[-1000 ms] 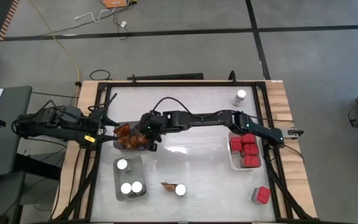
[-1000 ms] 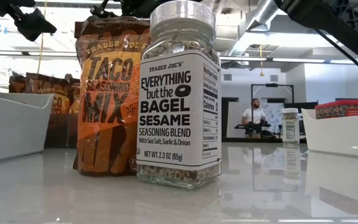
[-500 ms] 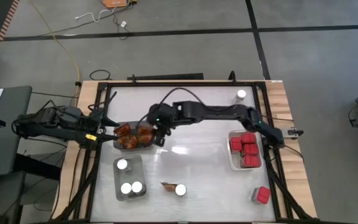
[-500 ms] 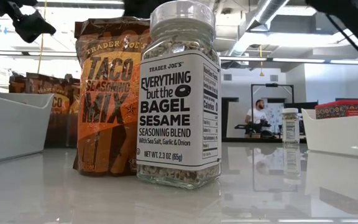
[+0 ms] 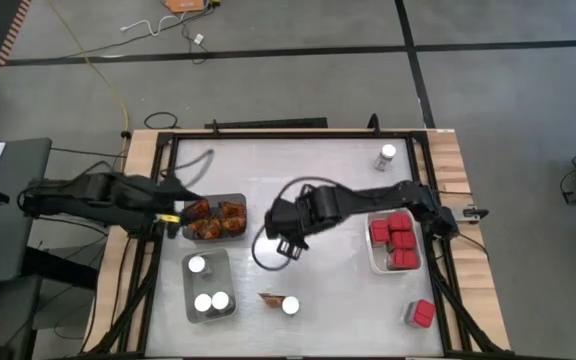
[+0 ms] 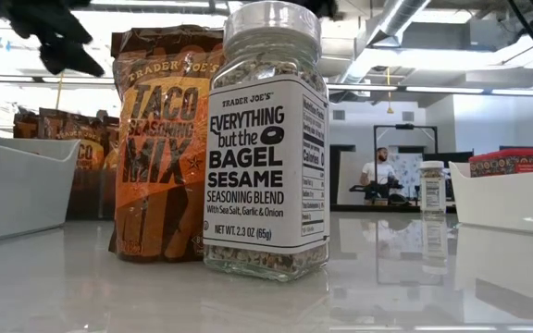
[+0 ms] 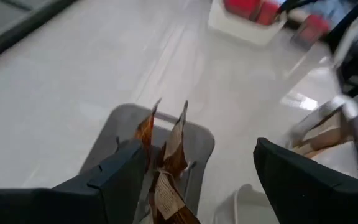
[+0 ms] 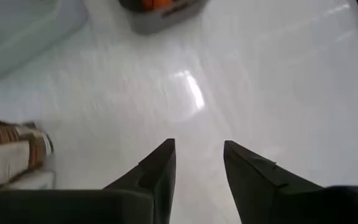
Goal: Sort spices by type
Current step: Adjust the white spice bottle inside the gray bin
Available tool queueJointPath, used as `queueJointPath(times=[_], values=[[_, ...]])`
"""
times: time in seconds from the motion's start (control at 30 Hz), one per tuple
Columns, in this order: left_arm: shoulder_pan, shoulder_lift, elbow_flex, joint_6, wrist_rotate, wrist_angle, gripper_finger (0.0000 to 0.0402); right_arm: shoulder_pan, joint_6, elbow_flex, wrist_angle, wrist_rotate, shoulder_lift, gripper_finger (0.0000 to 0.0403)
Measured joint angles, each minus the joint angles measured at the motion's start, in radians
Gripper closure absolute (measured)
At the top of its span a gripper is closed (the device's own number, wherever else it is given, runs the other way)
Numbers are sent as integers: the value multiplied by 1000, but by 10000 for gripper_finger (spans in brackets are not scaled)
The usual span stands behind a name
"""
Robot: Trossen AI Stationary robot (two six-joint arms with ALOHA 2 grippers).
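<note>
A glossy white counter [image 5: 318, 180] fills the centre of the high view. The right tool [image 5: 286, 243] hangs empty over its middle, fingers parted, between picks. The left tool [image 5: 180, 211] moves with fingers wide beside the grey tray [image 5: 240, 199] of crinkled orange-brown packets [image 5: 216, 218].

Low view: an orange-brown taco-seasoning packet [image 6: 160, 148] and white-lidded bagel-seasoning jar [image 6: 266, 139] stand unsorted, probably next for grasping.

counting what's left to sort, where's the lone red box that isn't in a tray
In the high view the loose red cube-like box sits at the table's near right corner, just below the white tray holding the other red boxes.
</note>
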Motion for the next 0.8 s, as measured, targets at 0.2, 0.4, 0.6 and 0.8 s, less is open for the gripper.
queueJointPath(times=[0.2, 0.4, 0.6, 0.8], values=[[-48, 158, 0, 1, 0, 170, 116, 90, 62, 0, -64, 133, 0, 241], [-120, 246, 0, -1, -38, 345, 116, 144, 81, -152, 40, 202, -33, 241], [-174, 314, 0, -42, -119, 495, 116, 146, 82, -635, 513, 93, -204, 241], [-240, 412, 61, -83, -197, 527, 116, 226, 214, -1138, 881, 88, -549, 241]])
